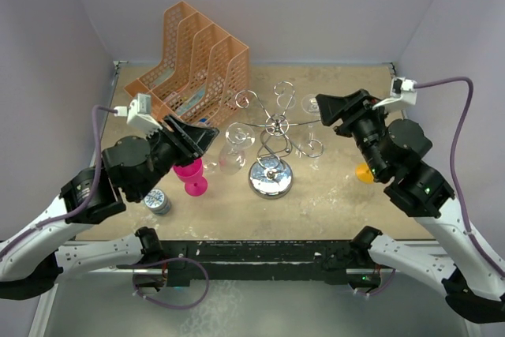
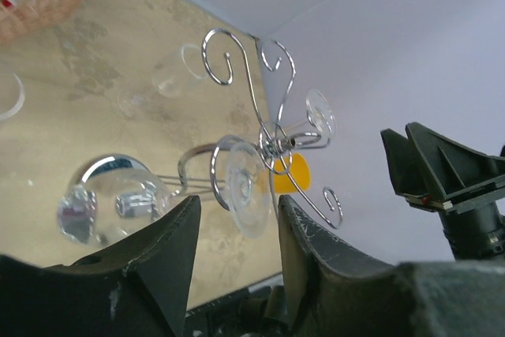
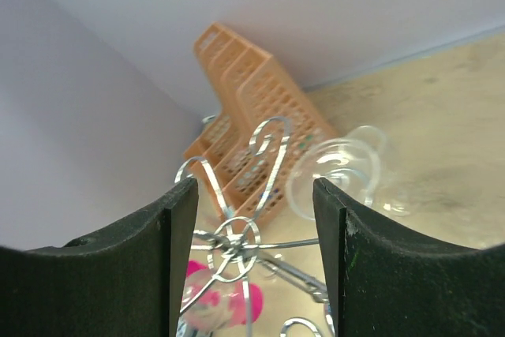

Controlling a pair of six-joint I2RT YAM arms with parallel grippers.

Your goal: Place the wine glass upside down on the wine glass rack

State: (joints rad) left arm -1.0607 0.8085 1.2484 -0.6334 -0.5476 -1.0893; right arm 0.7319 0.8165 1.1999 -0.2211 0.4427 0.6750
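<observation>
Flanking wine glass rack (image 1: 271, 177), left pincer (image 1: 209, 136) apart beside wine glass (image 1: 235, 144), right pincer (image 1: 325, 110) apart

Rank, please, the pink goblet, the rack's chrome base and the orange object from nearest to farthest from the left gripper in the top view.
1. pink goblet, just beside the left gripper
2. chrome base, table centre
3. orange object, far right

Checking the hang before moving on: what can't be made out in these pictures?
Wine glass: top view, clear and small; seating in the wine glass rack loop unclear.
Yellow object: top view, mostly behind right arm.
Pink cup: right wrist view, blurred, partly behind a clear glass.
</observation>
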